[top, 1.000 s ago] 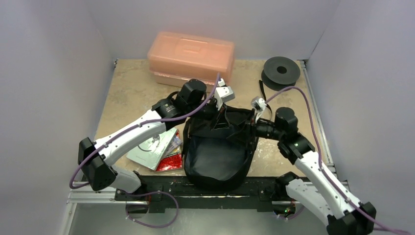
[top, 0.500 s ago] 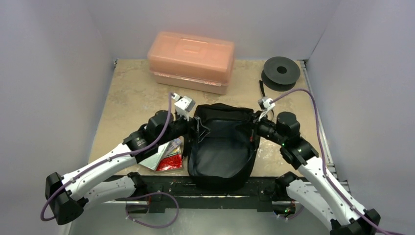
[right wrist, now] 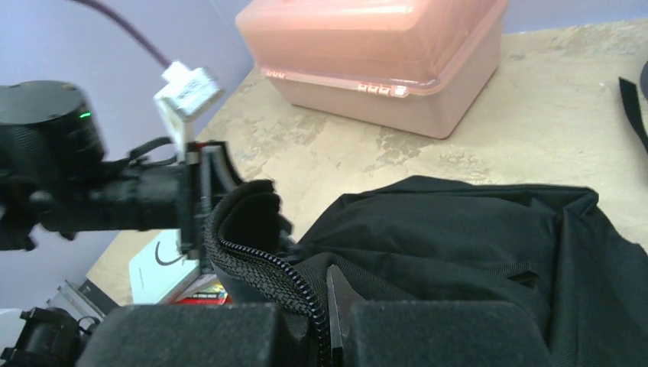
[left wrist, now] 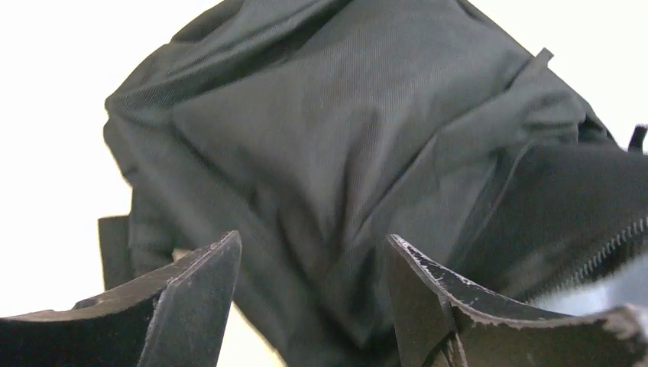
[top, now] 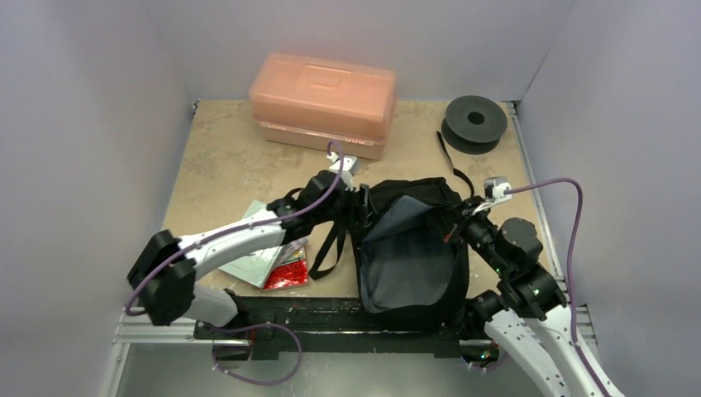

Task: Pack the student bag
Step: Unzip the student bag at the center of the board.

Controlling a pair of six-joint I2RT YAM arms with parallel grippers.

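The student bag (top: 411, 252) lies on the tabletop (top: 223, 157) close to the near edge, between the two arms, its mouth gaping and the greyish inside showing. The right pincer (right wrist: 334, 310) is clamped shut on the bag's rim right at the zip (right wrist: 264, 269), and that single pinch looks like all that holds the mouth up. The left pincer (left wrist: 312, 241) stands with its fingers spread, black fabric in the gap between them but nothing gripped. The main risk, as I judge it, is the mouth folding shut: the cloth is soft and the hold is narrow, so a small tug or twist from the right arm could pull the rim out of the fingers and let the flap drop over the opening. A second risk is tangling, since a loose strap (top: 329, 246) loops just beside the left arm and could catch on the open fingers if they move across it. A hard pull on the rim could also drag the whole bag toward the near edge, because nothing pins it down. The books (top: 252, 269) and the red packet (top: 287, 275) lie partly under the left arm, so a careless sweep might shove them away instead of picking them up.
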